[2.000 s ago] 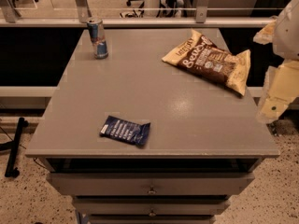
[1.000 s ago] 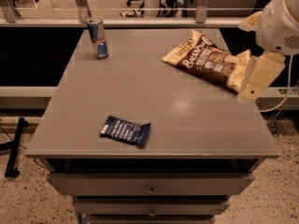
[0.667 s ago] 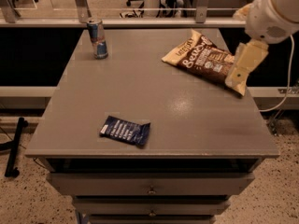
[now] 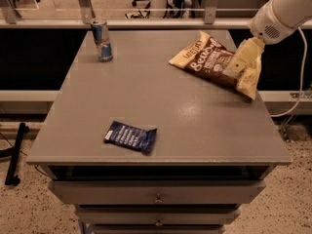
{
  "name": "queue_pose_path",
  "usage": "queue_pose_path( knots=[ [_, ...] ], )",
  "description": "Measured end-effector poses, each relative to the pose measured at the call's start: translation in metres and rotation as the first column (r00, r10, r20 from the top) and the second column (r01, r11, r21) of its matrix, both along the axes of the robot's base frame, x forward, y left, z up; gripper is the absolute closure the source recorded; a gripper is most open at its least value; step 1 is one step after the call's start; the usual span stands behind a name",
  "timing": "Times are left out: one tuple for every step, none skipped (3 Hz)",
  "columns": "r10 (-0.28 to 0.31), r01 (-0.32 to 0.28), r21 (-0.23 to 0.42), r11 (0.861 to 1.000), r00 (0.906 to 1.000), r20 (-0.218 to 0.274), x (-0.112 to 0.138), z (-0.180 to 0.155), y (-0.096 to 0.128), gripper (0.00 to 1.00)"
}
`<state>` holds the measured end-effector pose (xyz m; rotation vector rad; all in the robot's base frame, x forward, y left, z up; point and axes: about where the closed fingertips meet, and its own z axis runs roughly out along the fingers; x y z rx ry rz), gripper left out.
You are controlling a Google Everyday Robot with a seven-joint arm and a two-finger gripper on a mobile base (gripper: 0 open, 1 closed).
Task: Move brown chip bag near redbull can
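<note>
Grey and mostly bare, the tabletop (image 4: 195, 116) sits over a stack of drawers (image 4: 158, 191), with a rail and speckled floor behind it. The pincer (image 4: 240, 61) hangs from a white arm reaching in from the upper right. It is low over the right end of the brown chip bag (image 4: 207, 61), close to the tabletop's right edge. Whether it is open, closed or gripping the bag cannot be told.

The bag lies flat near the far right corner, slanting toward the right edge. Its dark brown middle carries white script, and its tan-yellow ends are crinkled. Well apart from it, the redbull can (image 4: 102, 40) stands upright at the far left corner, slim, blue and silver with a red mark. A small dark-blue packet (image 4: 130, 136) lies flat near the front edge, left of middle.

The task looks barely begun. The bag is nowhere near the can, so the carry along the far edge and the set-down beside the can appear to remain.
</note>
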<state>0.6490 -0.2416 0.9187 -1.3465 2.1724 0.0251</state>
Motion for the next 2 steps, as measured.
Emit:
queue_pose_path(
  knots=[
    [-0.065, 0.071, 0.101, 0.992, 0.9962, -0.059, 0.023, -0.030, -0.004, 0.00],
    [-0.101, 0.116, 0.153, 0.981, 0.9894, -0.104, 0.033, -0.053, -0.006, 0.18]
  ],
)
